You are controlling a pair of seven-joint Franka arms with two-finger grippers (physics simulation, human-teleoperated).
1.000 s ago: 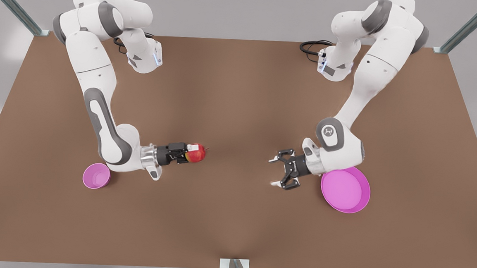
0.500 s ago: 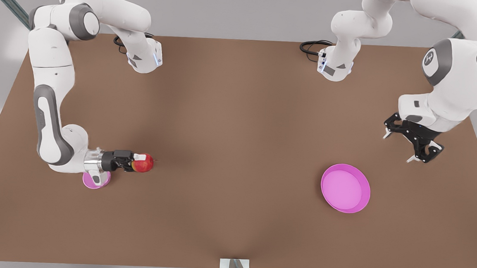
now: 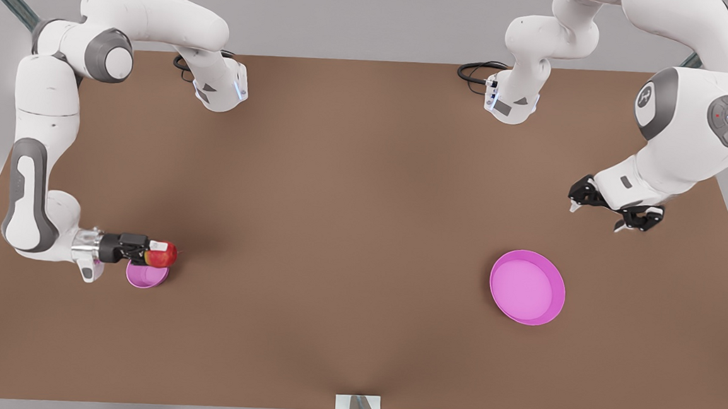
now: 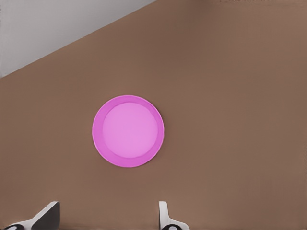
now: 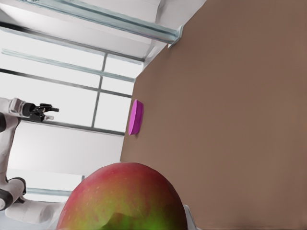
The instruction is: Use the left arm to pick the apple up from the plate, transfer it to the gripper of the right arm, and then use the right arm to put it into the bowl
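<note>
Gripping the apple [image 3: 162, 255] above the bowl [image 3: 146, 275] — right gripper [image 3: 157, 254]; left gripper [image 3: 605, 209] spread.

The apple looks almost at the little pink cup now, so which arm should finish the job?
The right arm. Its gripper holds the apple just above the bowl. The left gripper hangs open and empty, beyond the plate, far across the table.

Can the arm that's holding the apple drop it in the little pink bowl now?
Probably yes. The right gripper, shut on the apple, hangs over the far rim of the bowl, which is open on top. It may need to shift slightly to centre it. The left gripper waits open beyond the plate.
</note>
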